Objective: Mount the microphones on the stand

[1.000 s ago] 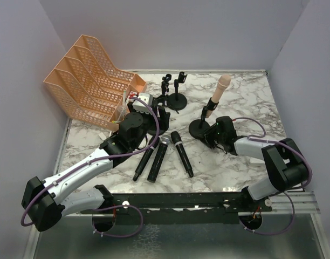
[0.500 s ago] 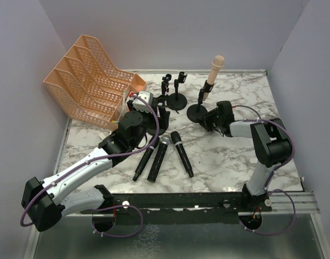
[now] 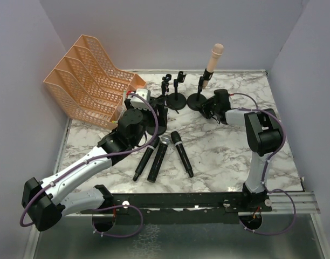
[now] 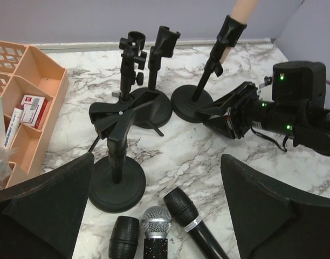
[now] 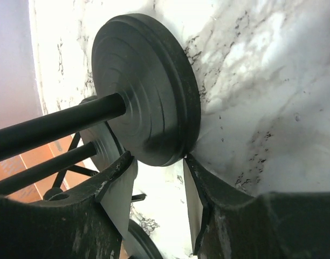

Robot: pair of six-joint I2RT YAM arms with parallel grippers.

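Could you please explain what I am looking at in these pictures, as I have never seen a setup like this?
Two robot arms are bolted at the near edge of a marble table. One picture looks down from above; the other two come from cameras on each wrist. On the table lie a black mic, a silver-headed mic and a second black mic, with empty stands and an orange tray nearby. The left hand hangs open, holding nothing. The right hand pushes against the round base of the stand carrying the pink mic.

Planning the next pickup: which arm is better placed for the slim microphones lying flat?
Left: the open left gripper hovers beside those microphones; the right gripper pushes against a round black stand base.
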